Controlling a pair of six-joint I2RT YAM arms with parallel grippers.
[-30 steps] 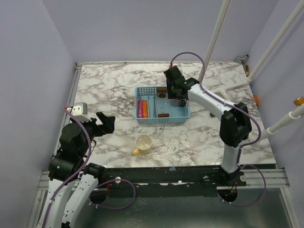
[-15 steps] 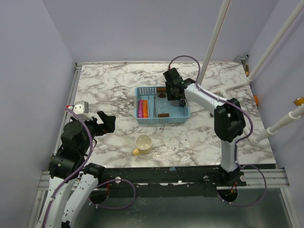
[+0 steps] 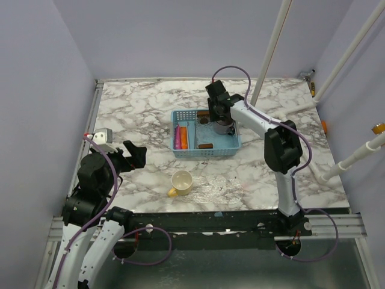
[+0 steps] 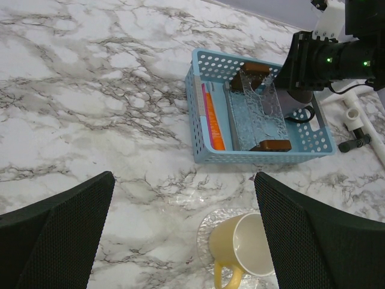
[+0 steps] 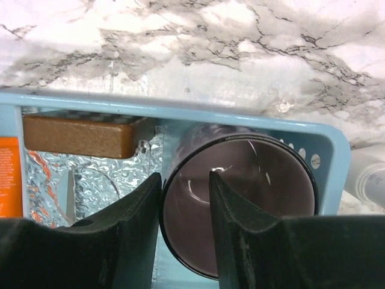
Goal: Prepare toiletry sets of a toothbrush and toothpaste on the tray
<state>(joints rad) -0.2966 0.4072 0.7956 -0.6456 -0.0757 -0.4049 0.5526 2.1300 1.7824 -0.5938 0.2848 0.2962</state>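
Right pincer (image 5: 185,198) straddles the purple-grey mug's (image 5: 240,205) wall, one finger inside, at the tray's (image 3: 236,146) far-right corner. Toothpaste (image 3: 178,137) lies along its left edge. Left pincer (image 4: 183,235) spread wide, idle near worktop's left edge.

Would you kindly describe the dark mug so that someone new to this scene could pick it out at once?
Find the light blue tray near the middle of the marble table. The dark mug stands upright in its far right corner, where the right gripper has one finger inside the rim and one outside. Unlike the yellow mug on the table nearer the arms, it is purple-grey and inside the tray.
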